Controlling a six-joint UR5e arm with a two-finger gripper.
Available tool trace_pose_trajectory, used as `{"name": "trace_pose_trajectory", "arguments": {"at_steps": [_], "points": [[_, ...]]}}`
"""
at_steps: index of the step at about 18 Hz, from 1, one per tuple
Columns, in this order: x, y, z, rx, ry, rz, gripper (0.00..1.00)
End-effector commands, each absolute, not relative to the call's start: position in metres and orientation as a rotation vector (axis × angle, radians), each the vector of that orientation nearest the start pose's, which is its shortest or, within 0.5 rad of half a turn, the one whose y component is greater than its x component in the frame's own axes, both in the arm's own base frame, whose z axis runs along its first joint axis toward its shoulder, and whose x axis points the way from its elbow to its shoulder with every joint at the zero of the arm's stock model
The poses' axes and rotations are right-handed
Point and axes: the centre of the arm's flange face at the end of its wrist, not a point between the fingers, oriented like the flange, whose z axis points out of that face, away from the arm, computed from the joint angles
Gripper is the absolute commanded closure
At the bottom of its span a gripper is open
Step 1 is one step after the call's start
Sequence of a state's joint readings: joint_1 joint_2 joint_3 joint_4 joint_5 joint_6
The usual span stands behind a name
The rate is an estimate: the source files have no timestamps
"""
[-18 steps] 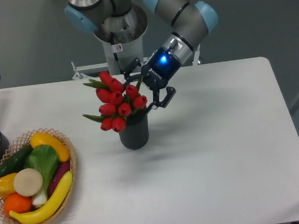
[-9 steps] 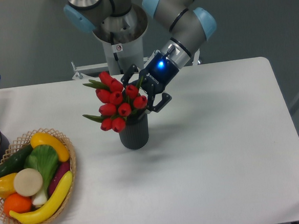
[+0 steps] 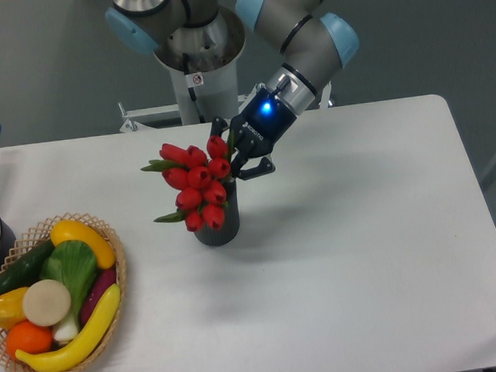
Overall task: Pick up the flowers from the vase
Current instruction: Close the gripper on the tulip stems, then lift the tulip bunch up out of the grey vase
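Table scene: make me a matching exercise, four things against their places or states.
Things:
1. flowers
2. vase
3. gripper
4. wicker basket

Places or states:
A. at the table's left edge, full of fruit and vegetables
B. closed at the right side of the bunch
C. dark, standing under the red buds
D. red buds leaning left

Pairs: 1-D, 2-C, 3-B, 4-A

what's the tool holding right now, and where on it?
The tool is shut on the flowers, gripping the right side of the bunch just below the top buds, above the vase.
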State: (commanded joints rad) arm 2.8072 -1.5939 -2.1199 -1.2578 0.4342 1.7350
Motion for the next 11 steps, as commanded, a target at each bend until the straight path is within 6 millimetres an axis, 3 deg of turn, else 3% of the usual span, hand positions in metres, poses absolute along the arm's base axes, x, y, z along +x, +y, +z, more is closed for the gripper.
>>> {"name": "trace_pose_trajectory", "arguments": {"at_steps": [8,11], "points": [[-0.302,0.343,0.329,-1.971,0.304,-0.363,0.89],[-0.305,0.343,0.345,-1.928,0.278,-0.347,0.89]]}}
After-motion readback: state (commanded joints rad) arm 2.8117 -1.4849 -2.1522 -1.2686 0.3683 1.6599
